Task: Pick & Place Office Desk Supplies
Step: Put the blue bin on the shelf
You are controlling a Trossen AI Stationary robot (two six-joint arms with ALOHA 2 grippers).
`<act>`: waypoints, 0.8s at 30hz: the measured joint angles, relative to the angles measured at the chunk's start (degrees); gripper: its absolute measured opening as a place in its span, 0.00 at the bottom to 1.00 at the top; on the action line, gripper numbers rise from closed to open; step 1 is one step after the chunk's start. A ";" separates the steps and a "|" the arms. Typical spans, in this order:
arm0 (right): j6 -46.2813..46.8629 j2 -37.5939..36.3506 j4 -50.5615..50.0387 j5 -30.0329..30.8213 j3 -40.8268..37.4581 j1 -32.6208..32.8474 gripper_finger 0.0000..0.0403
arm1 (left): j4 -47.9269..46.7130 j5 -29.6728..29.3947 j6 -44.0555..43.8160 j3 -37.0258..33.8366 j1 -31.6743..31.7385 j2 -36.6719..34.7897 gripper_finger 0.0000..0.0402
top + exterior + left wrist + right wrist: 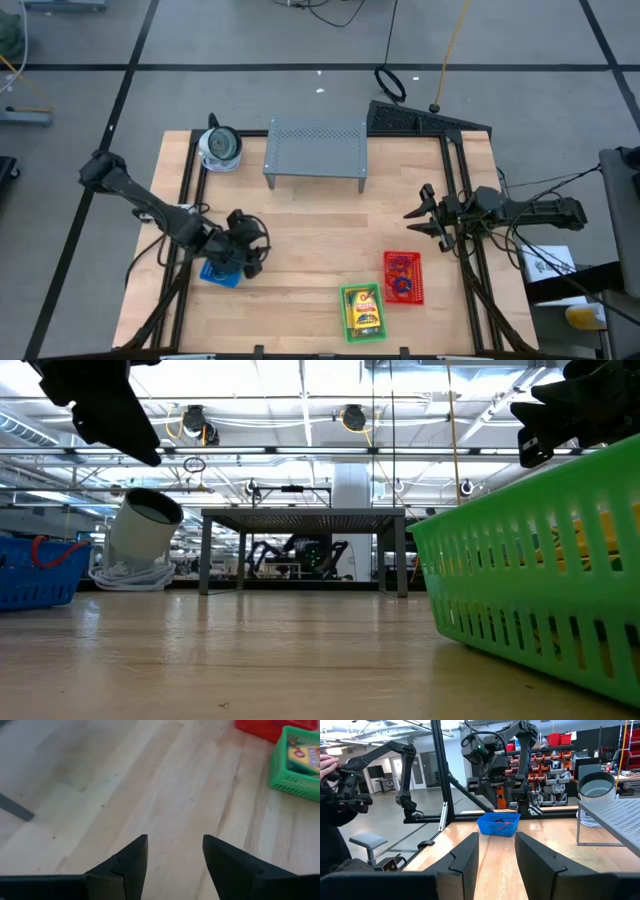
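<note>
a green basket holds a yellow-orange crayon box; a red basket sits beside it. the blue basket holds red loops. grey perforated shelf, pale wood table.

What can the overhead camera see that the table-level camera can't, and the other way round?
Only the overhead view shows the red basket and both arms whole, left end effector above the blue basket, right end effector open at the table's right edge.

Only the table-level view shows the room's ceiling lights.

Both show the green basket, blue basket, grey shelf and round white object.
</note>
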 joint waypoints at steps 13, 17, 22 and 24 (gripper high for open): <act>0.00 0.00 0.00 0.00 0.00 0.00 0.29 | 3.78 15.67 -5.58 0.00 4.20 10.94 0.44; 0.00 0.02 0.00 0.00 0.00 0.00 0.29 | 7.54 19.21 -5.94 0.00 5.99 14.77 0.43; 0.00 0.00 0.00 0.00 0.00 0.00 0.29 | 9.06 18.02 -7.82 0.00 7.76 15.25 0.43; 0.00 0.01 0.02 0.00 0.00 0.00 0.29 | 8.27 17.31 -8.32 0.00 8.02 14.30 0.43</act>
